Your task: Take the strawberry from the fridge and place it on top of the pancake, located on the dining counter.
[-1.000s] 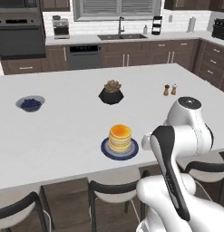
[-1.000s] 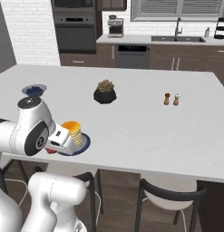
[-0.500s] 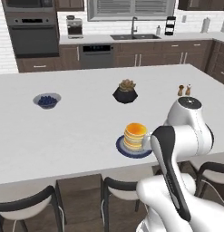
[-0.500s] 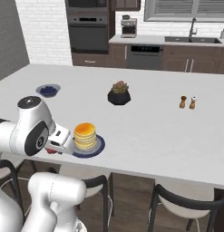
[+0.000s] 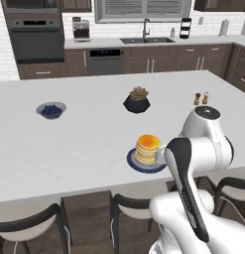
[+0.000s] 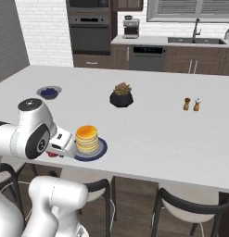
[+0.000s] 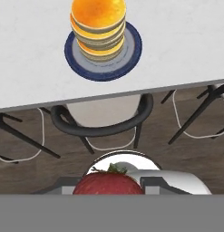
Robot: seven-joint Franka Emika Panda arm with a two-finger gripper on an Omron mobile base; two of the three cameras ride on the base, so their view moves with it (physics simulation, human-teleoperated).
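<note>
The pancake [image 5: 148, 147] [image 6: 87, 138] [image 7: 98, 25] is a golden stack on a dark blue plate [image 5: 131, 161] [image 6: 101, 149] [image 7: 131, 50], close to the near edge of the white dining counter [image 5: 84, 144] [image 6: 153, 134] [image 7: 186, 41]. My gripper [image 6: 54, 152] [image 7: 109, 186] hangs just off that edge, left of the plate in the right base view, well above counter height. It is shut on the red strawberry [image 7: 109, 183] [image 6: 52, 154]. In the left base view my own arm covers the hand. The fridge is out of view.
A grey bowl of blueberries [image 5: 50, 110] [image 6: 49, 92], a dark potted plant [image 5: 137, 101] [image 6: 121, 96] and salt and pepper shakers [image 5: 201, 98] [image 6: 192, 104] stand farther back on the counter. Black-framed stools [image 5: 30, 228] [image 6: 190, 208] [image 7: 104, 118] sit under its near edge.
The whole picture has shifted as the base drove, so the pancake stands a little farther right in both base views. The strawberry stays in the gripper.
</note>
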